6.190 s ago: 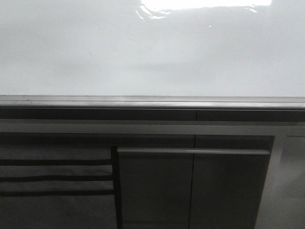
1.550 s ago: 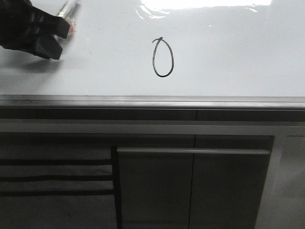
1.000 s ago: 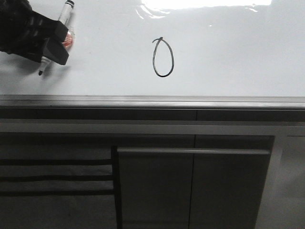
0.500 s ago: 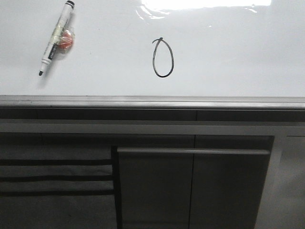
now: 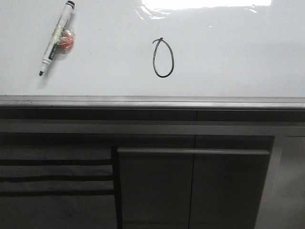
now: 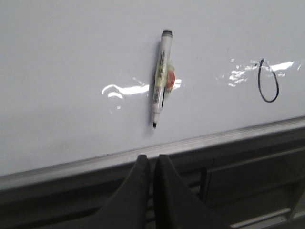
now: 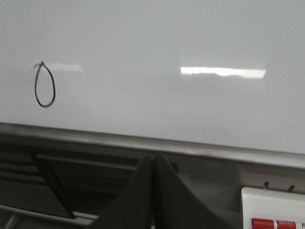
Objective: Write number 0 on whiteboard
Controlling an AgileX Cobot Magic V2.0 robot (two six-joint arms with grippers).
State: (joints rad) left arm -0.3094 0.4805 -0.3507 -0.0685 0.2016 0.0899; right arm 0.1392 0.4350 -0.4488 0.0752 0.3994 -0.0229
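The number 0 [image 5: 163, 58] is a thin black oval drawn near the middle of the whiteboard [image 5: 238, 57]. It also shows in the left wrist view [image 6: 268, 81] and in the right wrist view [image 7: 44, 85]. A white marker pen [image 5: 56, 38] with an orange lump taped to it lies on the board at the left, tip toward the near rim; it also shows in the left wrist view [image 6: 162, 76]. My left gripper [image 6: 152, 160] is shut and empty, back over the board's near rim. My right gripper [image 7: 153, 160] is shut and empty, also off the board.
The board's grey metal rim [image 5: 152, 101] runs across the front view. Dark grey cabinet panels [image 5: 190, 186] lie below it. A white box with a red marker [image 7: 274, 212] sits at the right in the right wrist view.
The 0 has been drawn on the blank board. My left gripper laid the marker down at the left, let go and pulled out of the front view. Since half a second ago nothing on the board moved.
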